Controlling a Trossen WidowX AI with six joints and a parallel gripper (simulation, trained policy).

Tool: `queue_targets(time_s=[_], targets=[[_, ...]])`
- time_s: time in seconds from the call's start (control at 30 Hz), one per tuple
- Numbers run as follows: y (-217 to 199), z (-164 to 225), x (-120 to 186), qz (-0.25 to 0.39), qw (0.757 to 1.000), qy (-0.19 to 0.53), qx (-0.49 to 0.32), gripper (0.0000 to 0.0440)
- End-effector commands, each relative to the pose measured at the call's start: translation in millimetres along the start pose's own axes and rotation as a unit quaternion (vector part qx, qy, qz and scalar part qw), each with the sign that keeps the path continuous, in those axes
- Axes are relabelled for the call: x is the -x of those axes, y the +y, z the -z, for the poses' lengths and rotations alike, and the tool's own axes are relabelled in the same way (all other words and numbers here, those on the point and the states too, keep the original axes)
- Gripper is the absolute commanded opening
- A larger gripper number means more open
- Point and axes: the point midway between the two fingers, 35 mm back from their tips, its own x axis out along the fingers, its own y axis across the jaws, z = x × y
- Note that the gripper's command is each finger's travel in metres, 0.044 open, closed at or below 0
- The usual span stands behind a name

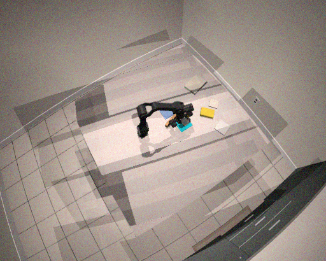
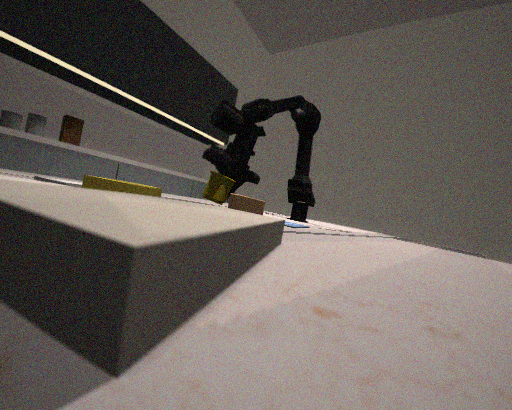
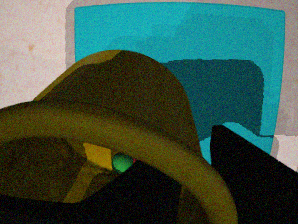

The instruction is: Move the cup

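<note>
The yellow cup (image 2: 218, 188) (image 3: 127, 87) is off the table and tilted, low over the cyan pad (image 1: 187, 128) (image 3: 150, 25). My gripper (image 2: 234, 172) (image 3: 194, 156) is shut on the cup's wall near the rim. In the wrist view a shadow lies on the pad beside the cup. A green marble (image 3: 122, 162) shows inside the cup, with a sliver of red beside it; the rest of the inside is hidden by a finger. The blue pad (image 1: 166, 114) (image 2: 297, 225) lies nearer the arm's base, with no cup on it.
A wooden block (image 1: 168, 123) (image 2: 246, 203) stands between the two pads, close to the gripper. A yellow block (image 1: 207, 112) (image 2: 122, 186) lies beyond the cyan pad. Pale flat pieces (image 1: 222, 127) (image 1: 213, 103) lie near it, and a larger slab (image 1: 195, 83) farther back.
</note>
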Motion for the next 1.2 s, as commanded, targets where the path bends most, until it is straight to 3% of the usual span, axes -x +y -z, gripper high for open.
queue_targets(time_s=[0.0, 0.17, 0.37, 1.0, 1.17], targets=[[-6.3, -1.2, -9.3, 0.007, 1.000, -0.001, -0.005, 0.0072], [-0.8, -6.4, -7.0, -0.016, 1.000, -0.002, -0.018, 0.0161], [2.9, -11.6, 2.1, -0.040, 0.999, -0.002, -0.024, 0.0161], [-6.8, -18.5, 49.9, -0.089, 0.995, 0.011, -0.047, 0.0239], [-5.8, -25.8, 69.4, -0.109, 0.993, 0.005, -0.053, 0.0305]])
